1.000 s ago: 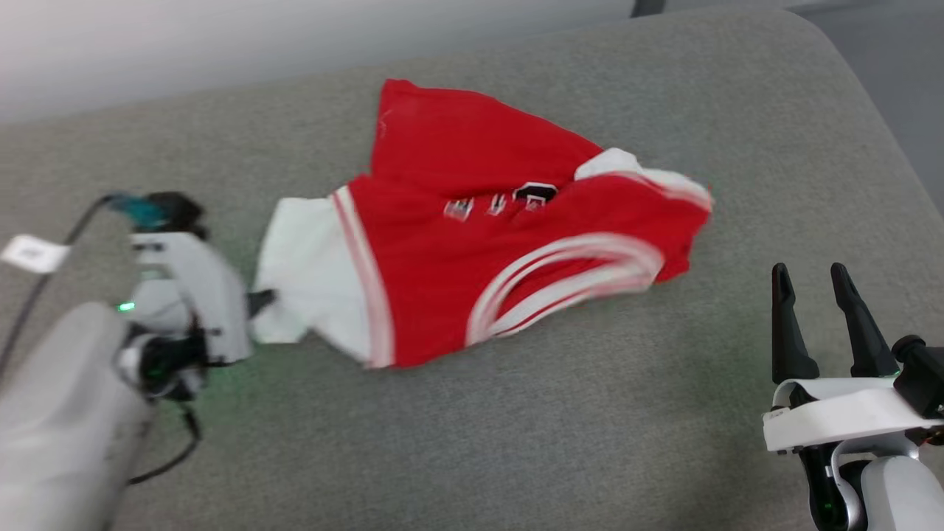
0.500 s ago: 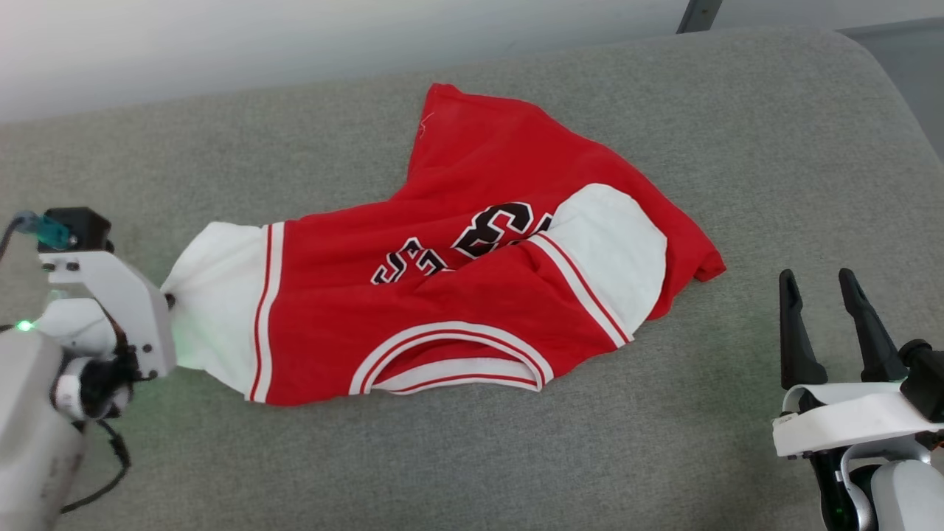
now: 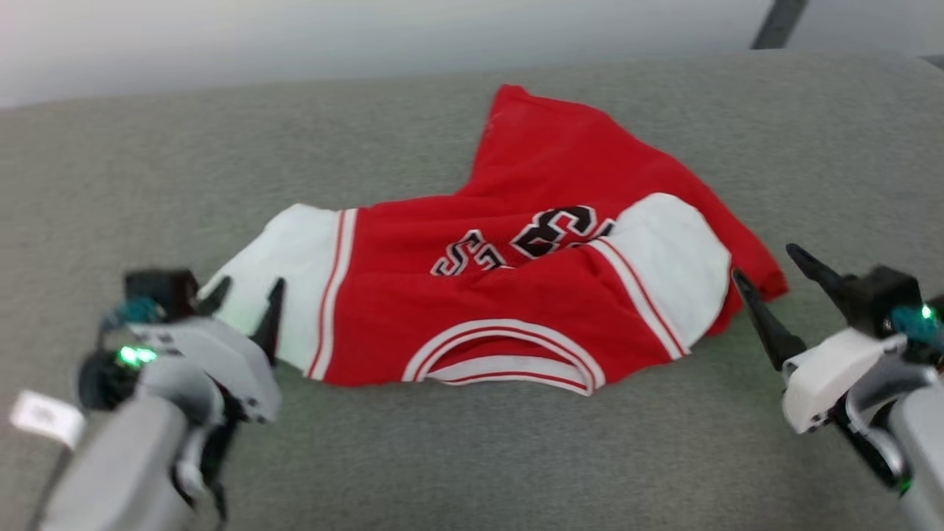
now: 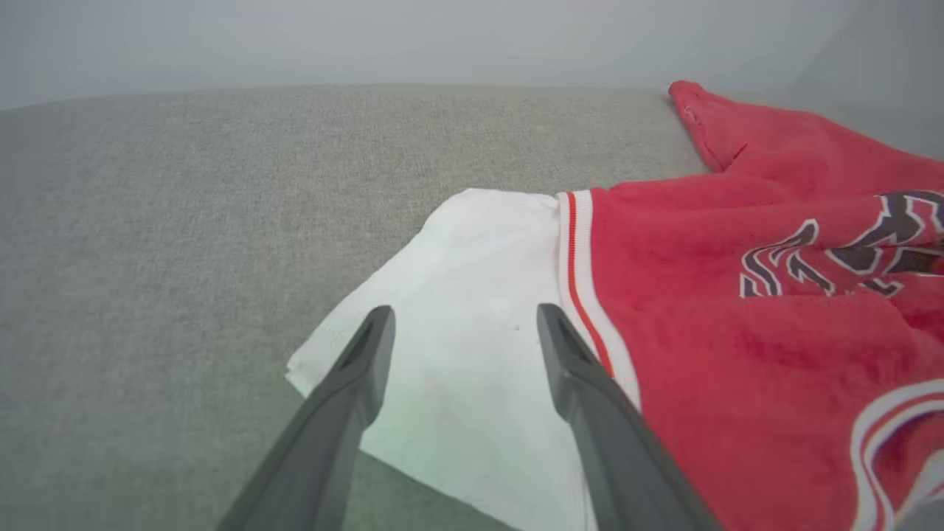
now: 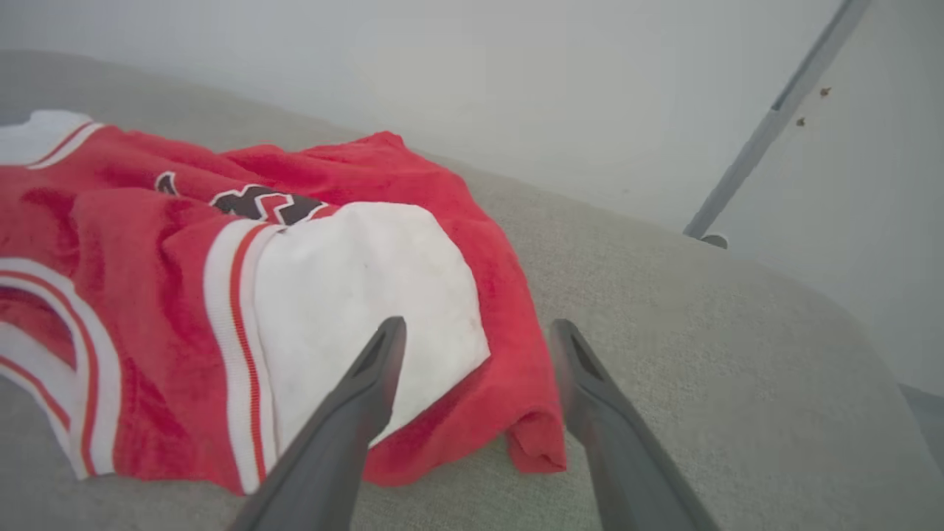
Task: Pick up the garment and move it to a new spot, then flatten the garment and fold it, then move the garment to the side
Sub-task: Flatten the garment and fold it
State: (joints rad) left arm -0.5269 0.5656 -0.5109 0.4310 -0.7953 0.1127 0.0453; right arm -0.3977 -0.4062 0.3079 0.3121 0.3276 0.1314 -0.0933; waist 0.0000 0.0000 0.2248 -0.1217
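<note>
"Where's the shirt sitting?"

"The red jersey T-shirt (image 3: 516, 310) lies rumpled mid-frame on the grey cushion (image 3: 472, 457). Its long axis runs left to right, with the collar toward the bottom edge and a red tail trailing to the upper right."

"And the arms?"

"One at each end. The left gripper (image 3: 247, 295), lower left, has its fingers spread fairly wide over the outer white sleeve (image 4: 457, 243) and holds nothing. Whether the tips touch cloth, I can't tell. The right gripper (image 3: 767, 265), at the right edge, is spread about as wide and empty too. It points at the folded-over sleeve (image 5: 354, 295) and the red corner (image 5: 535, 442) beneath it."

"Which is nearer?"

"Neither clearly, I'd say. It looks like the flattening step. Each end lies straight ahead of its own fingers, so pinching both and pulling apart along that axis should spread it."
</note>
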